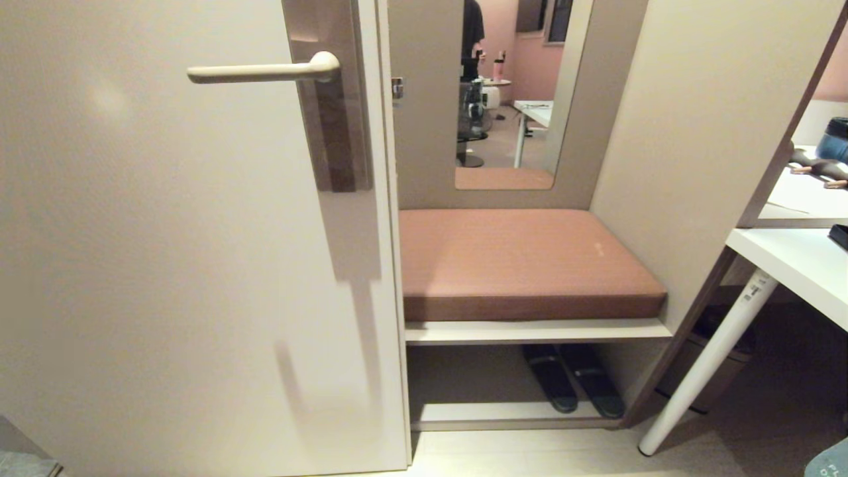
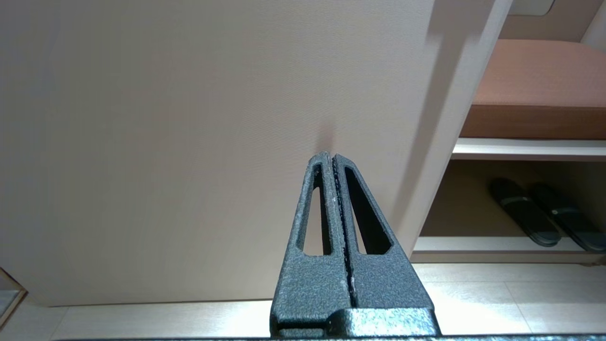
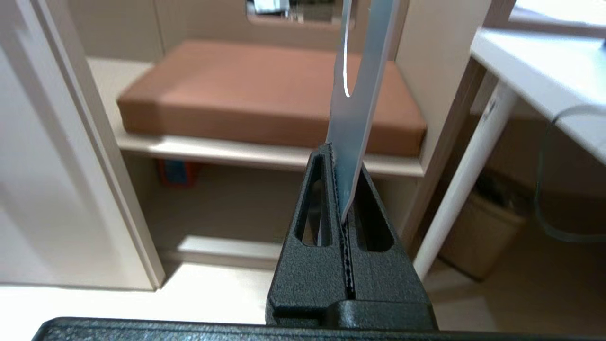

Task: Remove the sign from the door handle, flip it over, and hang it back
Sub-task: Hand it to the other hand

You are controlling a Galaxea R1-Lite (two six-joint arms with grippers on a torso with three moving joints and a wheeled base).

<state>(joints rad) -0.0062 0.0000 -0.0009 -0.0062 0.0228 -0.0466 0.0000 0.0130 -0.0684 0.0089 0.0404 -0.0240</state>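
1. Your right pincer (image 3: 342, 208) is clenched on the sign (image 3: 357, 94), which stands edge-on above its tips; the left pincer (image 2: 334, 161) is clenched empty.
2. Likely next: turn the sign, then raise it to the bare door handle (image 1: 265, 70), well above.

A: The light is warm and rather soft. On the flat cream door (image 1: 165, 265) there is a pale bright patch, and the slim cream-beige lever handle (image 1: 265, 71) throws a long grey shadow downward.

B: Yes. In the right wrist view the pale floor (image 3: 189, 298) is overexposed, and the background behind the thin light-blue sign (image 3: 357, 113) looks blurred.
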